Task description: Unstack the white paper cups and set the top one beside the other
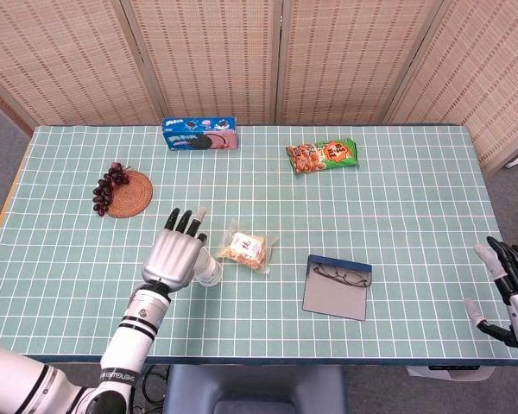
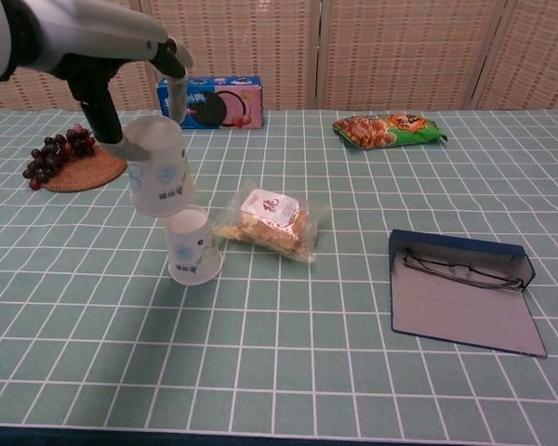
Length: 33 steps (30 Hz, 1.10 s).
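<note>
In the chest view my left hand (image 2: 112, 56) grips the top white paper cup (image 2: 156, 177) and holds it tilted, lifted just clear of the bottom cup (image 2: 193, 246), up and to its left. The bottom cup stands upside down on the green checked tablecloth. From the head view the left hand (image 1: 174, 257) covers most of the top cup; the bottom cup shows largely in view at its right. My right hand (image 1: 509, 289) hangs at the table's right edge, fingers spread, holding nothing.
A clear snack packet (image 2: 270, 218) lies right of the cups. An open glasses case (image 2: 460, 288) sits further right. A blue cookie box (image 1: 198, 135), a green snack bag (image 1: 323, 155) and grapes on a woven coaster (image 1: 112, 185) lie at the back.
</note>
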{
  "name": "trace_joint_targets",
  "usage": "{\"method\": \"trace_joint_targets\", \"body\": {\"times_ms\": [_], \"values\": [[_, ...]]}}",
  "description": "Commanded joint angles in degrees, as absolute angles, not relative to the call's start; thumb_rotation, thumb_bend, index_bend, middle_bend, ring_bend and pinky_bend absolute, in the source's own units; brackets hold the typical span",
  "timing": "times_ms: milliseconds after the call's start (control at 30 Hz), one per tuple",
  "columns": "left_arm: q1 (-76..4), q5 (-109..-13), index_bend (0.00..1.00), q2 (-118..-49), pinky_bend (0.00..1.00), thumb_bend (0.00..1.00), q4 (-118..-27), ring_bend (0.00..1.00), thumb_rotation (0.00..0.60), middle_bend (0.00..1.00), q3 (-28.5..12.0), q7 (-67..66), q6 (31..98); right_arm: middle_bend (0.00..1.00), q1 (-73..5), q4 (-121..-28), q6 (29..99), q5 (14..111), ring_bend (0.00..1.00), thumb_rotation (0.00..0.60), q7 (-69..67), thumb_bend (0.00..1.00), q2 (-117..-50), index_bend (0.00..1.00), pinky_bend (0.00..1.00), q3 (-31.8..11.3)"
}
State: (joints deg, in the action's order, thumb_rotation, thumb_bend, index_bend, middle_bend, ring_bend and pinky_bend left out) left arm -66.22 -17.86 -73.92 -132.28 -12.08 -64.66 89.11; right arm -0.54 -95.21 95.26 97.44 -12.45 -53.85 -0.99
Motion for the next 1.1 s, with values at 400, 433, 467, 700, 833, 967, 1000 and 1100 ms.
{"method": "trace_joint_targets", "body": {"times_ms": [400,433,467,700,833,967,1000,1100], "values": [[-58.13,-25.95,0.44,-65.01,0.00,0.29,-130.76,0.00,0.600,0.00,-7.22,-53.94,82.16,0.00,-1.08,-95.98,93.67,96.65,0.00,0.600,-9.34,0.34,-54.82,0.05,0.00,-1.18],[-57.39,-27.03,0.44,-64.71,0.00,0.29,-130.32,0.00,0.600,0.00,-6.71,-52.89,81.48,0.00,-1.08,-96.03,93.66,96.79,0.00,0.600,-9.10,0.34,-54.88,0.05,0.00,-1.13],[-56.88,-27.76,0.44,-64.52,0.00,0.29,-129.99,0.00,0.600,0.00,-6.34,-52.19,81.04,0.00,-1.06,-96.08,93.72,96.89,0.00,0.600,-8.98,0.34,-54.93,0.05,0.00,-1.09],[-53.58,-32.47,0.44,-64.51,0.00,0.30,-127.21,0.00,0.600,0.00,-4.19,-47.74,78.42,0.00,-0.83,-96.18,94.21,97.57,0.00,0.600,-8.83,0.34,-54.97,0.05,0.00,-0.81],[-52.52,-33.78,0.44,-65.36,0.00,0.30,-125.00,0.00,0.600,0.00,-3.69,-46.05,76.85,0.00,-0.77,-96.16,94.49,98.05,0.00,0.600,-9.11,0.34,-54.85,0.05,0.00,-0.65],[-52.12,-34.34,0.44,-66.71,0.00,0.30,-122.55,0.00,0.600,0.00,-3.75,-44.68,74.64,0.00,-0.61,-96.05,94.97,98.30,0.00,0.600,-9.61,0.34,-54.73,0.05,0.00,-0.60],[-52.11,-34.32,0.44,-67.06,0.00,0.29,-121.98,0.00,0.600,0.00,-3.73,-44.51,74.09,0.00,-0.60,-96.05,95.03,98.34,0.00,0.600,-9.77,0.34,-54.68,0.05,0.00,-0.59],[-51.98,-34.22,0.44,-68.30,0.00,0.30,-120.16,0.00,0.600,0.00,-3.78,-43.82,72.71,0.00,-0.52,-95.96,95.30,98.50,0.00,0.600,-10.27,0.34,-54.49,0.05,0.00,-0.53]]}}
